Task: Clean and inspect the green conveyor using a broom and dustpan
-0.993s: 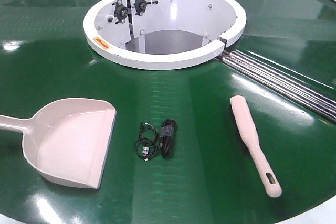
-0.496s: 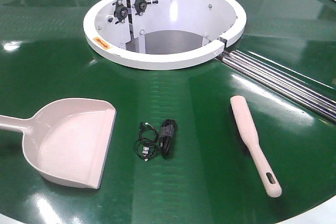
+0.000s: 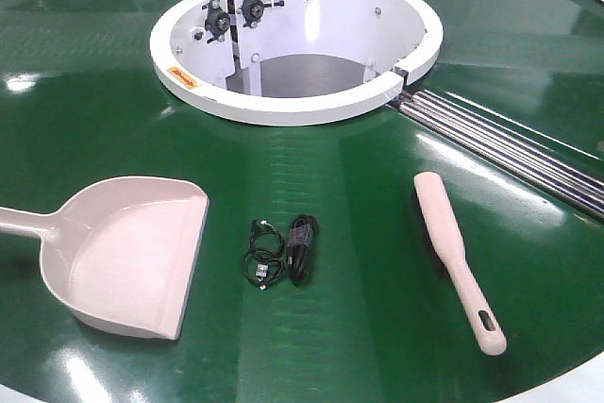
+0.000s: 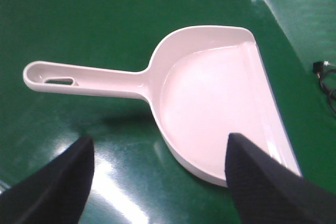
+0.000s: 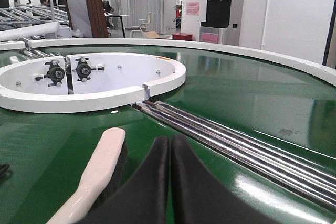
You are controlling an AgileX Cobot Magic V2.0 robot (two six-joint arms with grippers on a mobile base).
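The green conveyor [image 3: 359,176] fills the front view, with silver roller strips [image 3: 510,143] at the right. The dustpan [image 3: 132,252] lies at the front left, mouth to the right, handle to the left. The broom [image 3: 444,228] lies at the front right, handle toward me. Neither gripper shows in the front view. In the left wrist view my left gripper [image 4: 160,179] is open and empty, above the belt just near the dustpan [image 4: 210,98]. In the right wrist view my right gripper [image 5: 169,153] is shut and empty, just right of the broom [image 5: 102,163].
A white ring-shaped hub [image 3: 297,44] stands at the middle back of the belt. A small bundle of black cables [image 3: 283,250] lies between dustpan and broom. The white rim [image 3: 557,389] runs along the front right. The rollers [image 5: 231,140] pass right of my right gripper.
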